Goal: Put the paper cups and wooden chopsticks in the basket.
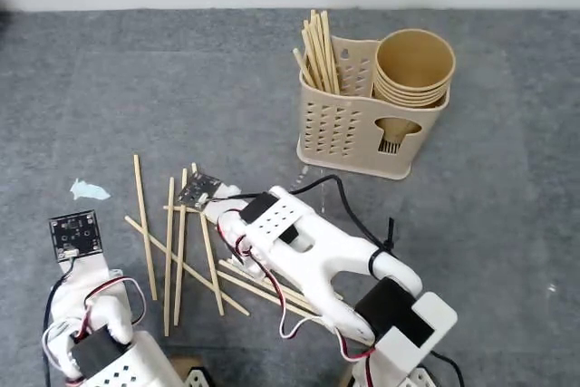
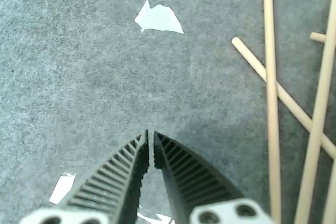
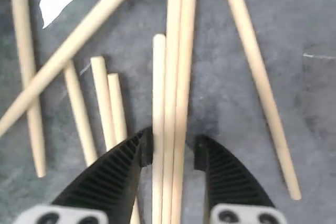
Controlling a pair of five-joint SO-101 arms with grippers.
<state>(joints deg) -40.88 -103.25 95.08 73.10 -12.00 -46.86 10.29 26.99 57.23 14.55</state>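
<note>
The grey mat (image 1: 136,88) carries a beige slotted basket (image 1: 349,133) at its far side. The basket's wider compartment holds a nested stack of paper cups (image 1: 415,65); the narrower one beside it holds a bundle of upright chopsticks (image 1: 319,52). Near the arms, loose chopsticks (image 1: 170,251) lie scattered and crossing on the mat. The right gripper (image 3: 173,140) is low over them, fingers apart and straddling three parallel sticks. The left gripper (image 2: 150,137) hovers over bare mat, fingers almost together, holding nothing. A paper scrap (image 2: 158,18) lies nearby.
</note>
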